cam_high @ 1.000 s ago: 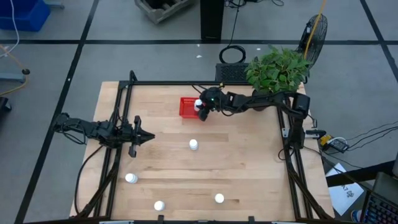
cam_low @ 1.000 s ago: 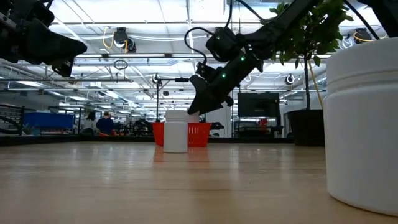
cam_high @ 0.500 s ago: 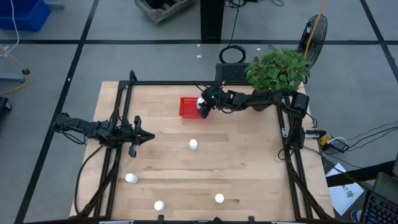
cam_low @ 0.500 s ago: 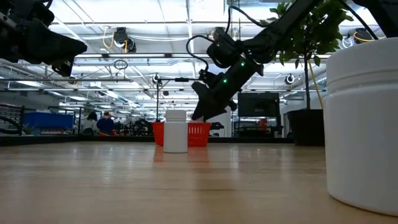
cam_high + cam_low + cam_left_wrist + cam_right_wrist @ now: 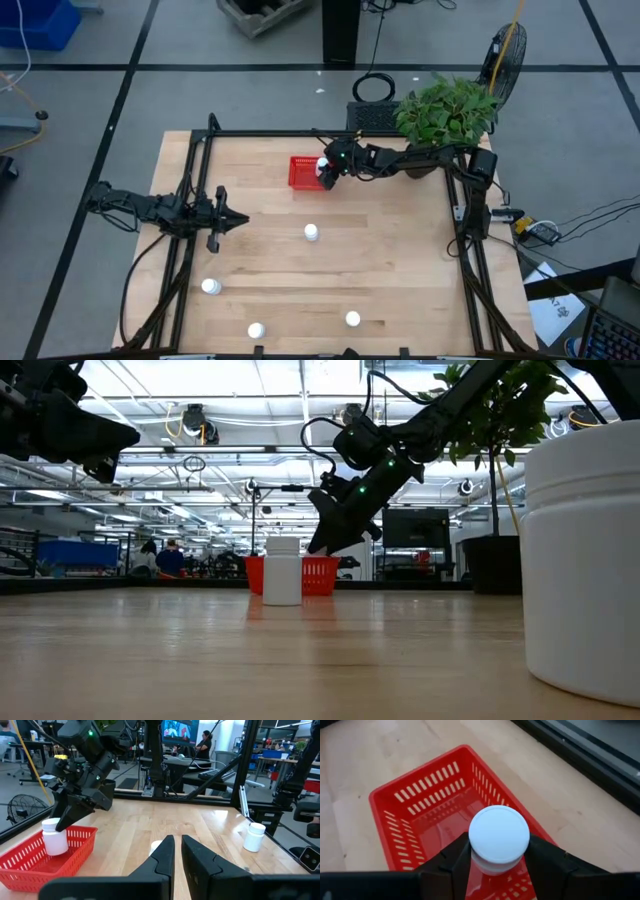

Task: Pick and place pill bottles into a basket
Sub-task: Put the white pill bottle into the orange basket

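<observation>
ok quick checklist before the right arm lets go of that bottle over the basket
1. Held bottle gripped between right gripper jaws: ok.
2. Bottle over the red basket, inside its rim: ok, in the right wrist view.
3. Bottle upright, cap up: ok.
4. Basket floor below free of other bottles: ok, none visible.
5. Bottle resting on the basket floor: cannot tell.
6. Left gripper shut and parked at the table's left side, away from the basket: ok.

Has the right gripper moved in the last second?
Yes. The right gripper with its pill bottle crept to the right, toward the basket's right rim, and slightly down.
</observation>
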Motion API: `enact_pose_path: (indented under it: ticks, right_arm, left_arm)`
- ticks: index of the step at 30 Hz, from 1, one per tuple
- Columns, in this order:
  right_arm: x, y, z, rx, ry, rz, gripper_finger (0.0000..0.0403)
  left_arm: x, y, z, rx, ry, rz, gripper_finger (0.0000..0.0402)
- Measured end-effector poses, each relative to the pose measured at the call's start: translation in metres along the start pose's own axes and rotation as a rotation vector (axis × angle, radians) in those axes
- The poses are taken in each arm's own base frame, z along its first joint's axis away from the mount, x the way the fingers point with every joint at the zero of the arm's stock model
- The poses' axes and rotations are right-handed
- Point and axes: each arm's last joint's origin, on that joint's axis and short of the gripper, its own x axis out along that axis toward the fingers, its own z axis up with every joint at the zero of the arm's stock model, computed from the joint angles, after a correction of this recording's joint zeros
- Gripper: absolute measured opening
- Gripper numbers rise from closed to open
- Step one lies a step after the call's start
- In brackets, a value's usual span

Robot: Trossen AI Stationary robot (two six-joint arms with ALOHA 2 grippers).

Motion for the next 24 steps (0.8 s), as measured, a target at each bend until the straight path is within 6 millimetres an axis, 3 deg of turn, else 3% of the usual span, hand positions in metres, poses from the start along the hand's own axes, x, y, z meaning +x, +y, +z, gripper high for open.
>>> enact_pose_path:
  ticks: [24]
  right_arm:
    - [0.0001, -0.0014, -0.0020, -0.024, 0.026, 0.009, 0.0167]
  left_arm:
    - [0.0000, 0.0000, 0.0000, 0.000, 0.000, 0.000, 0.0035]
